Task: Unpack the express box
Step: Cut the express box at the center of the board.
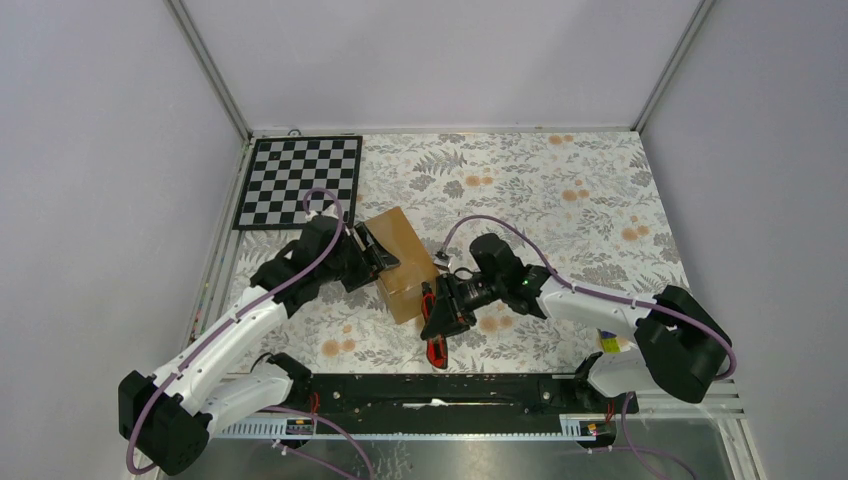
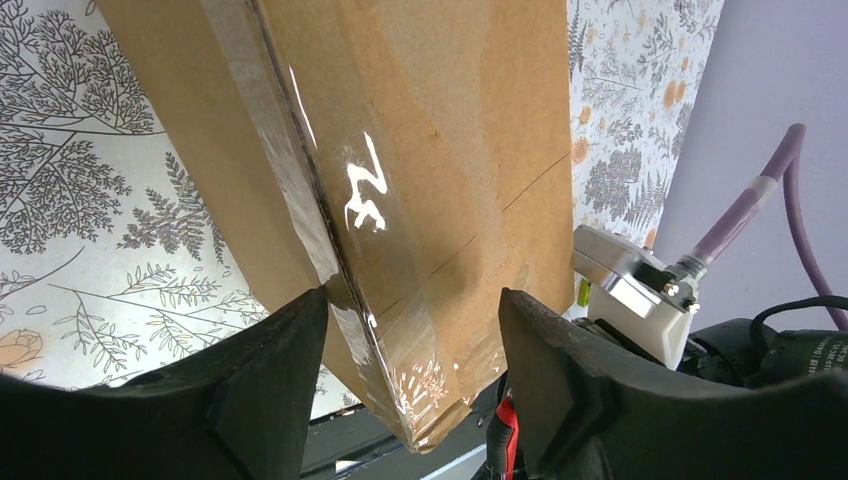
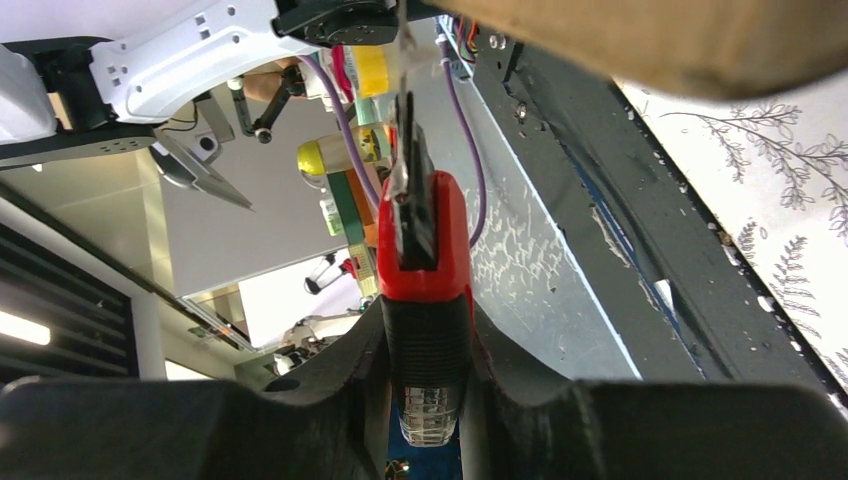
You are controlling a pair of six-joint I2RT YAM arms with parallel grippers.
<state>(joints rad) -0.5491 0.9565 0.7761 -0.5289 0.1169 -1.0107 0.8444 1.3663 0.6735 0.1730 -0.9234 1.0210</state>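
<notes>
Brown taped express box (image 1: 402,262) is between open fingers of left end effector (image 2: 412,300); right end effector (image 3: 425,335) grips cutter (image 3: 424,250).

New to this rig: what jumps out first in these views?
The brown express box sits in the middle of the table, its taped edge between the spread fingers of the left gripper. Just right of it, the right gripper is shut on a red-handled cutter. A black-and-white checkerboard lies at the far left corner.
</notes>
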